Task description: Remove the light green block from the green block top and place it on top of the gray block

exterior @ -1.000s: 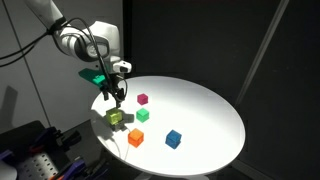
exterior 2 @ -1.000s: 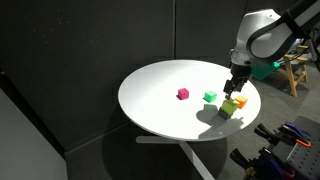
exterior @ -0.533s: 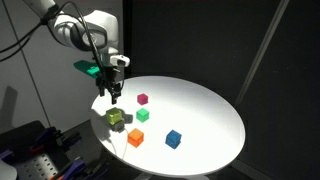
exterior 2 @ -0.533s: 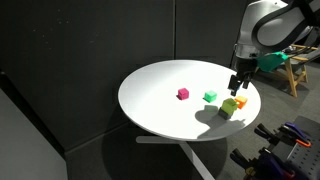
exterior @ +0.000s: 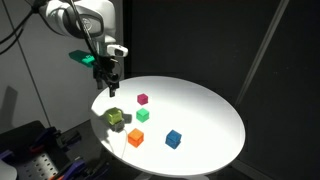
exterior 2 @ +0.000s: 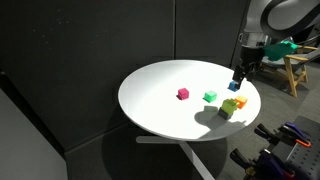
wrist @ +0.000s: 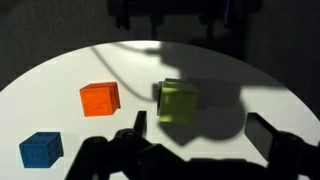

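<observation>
The light green block lies below my gripper, stacked on the gray block, of which only a dark sliver shows under it. In both exterior views the stack stands near the edge of the round white table. The green block sits alone on the table beside the stack, with nothing on top. My gripper hangs above the stack, open and holding nothing. In the wrist view its dark fingers frame the bottom, well apart, with the gripper clear of the block.
An orange block, a blue block and a magenta block lie on the white table. The stack sits close to the rim. Dark curtains surround the table.
My gripper has risen straight up from the stack, still open. The light green block stays where it is on the gray block.
</observation>
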Controlling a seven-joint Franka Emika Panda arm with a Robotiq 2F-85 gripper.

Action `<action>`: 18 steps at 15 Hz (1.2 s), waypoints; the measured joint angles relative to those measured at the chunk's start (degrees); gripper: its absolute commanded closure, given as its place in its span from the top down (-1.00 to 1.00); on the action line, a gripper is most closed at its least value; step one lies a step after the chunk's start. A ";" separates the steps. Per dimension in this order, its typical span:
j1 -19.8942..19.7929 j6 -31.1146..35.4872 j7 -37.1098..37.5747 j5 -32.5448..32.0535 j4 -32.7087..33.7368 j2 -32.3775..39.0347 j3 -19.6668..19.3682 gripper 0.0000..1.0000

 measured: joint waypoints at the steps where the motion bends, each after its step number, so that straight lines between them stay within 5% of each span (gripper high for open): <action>1: 0.00 -0.44 0.00 0.00 0.00 -1.05 0.00 1.00; 18: -0.12 -6.38 0.87 1.61 0.09 -13.70 0.00 1.00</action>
